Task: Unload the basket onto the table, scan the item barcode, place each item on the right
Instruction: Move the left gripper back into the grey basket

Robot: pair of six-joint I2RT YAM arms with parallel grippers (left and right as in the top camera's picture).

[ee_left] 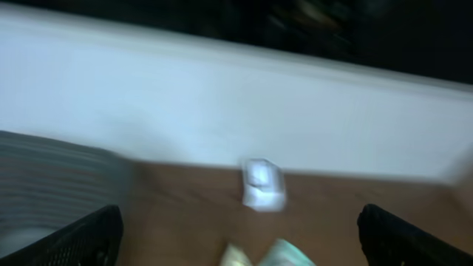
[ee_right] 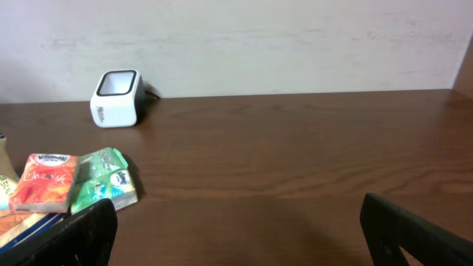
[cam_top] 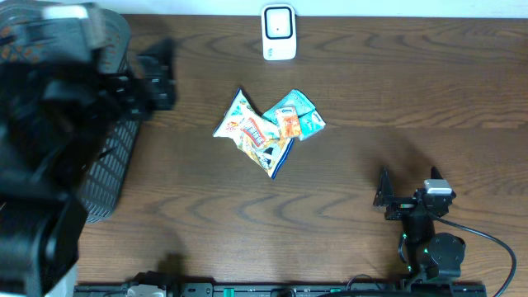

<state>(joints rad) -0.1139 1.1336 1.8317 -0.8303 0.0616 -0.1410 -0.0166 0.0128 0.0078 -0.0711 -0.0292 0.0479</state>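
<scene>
Overhead: left gripper (cam_top: 162, 74) and right gripper (cam_top: 410, 186) gape wide, holding nothing; packets (cam_top: 268, 128) lie near scanner (cam_top: 279, 31)

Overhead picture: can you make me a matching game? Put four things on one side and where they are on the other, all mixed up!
Things:
1. scanner
2. mesh basket
3. snack packets
4. right gripper

Places:
A. middle of the table
B. near edge, right side, open
C. far edge, standing alone
D. left side of the table

Pairs: 1-C, 2-D, 3-A, 4-B
</scene>
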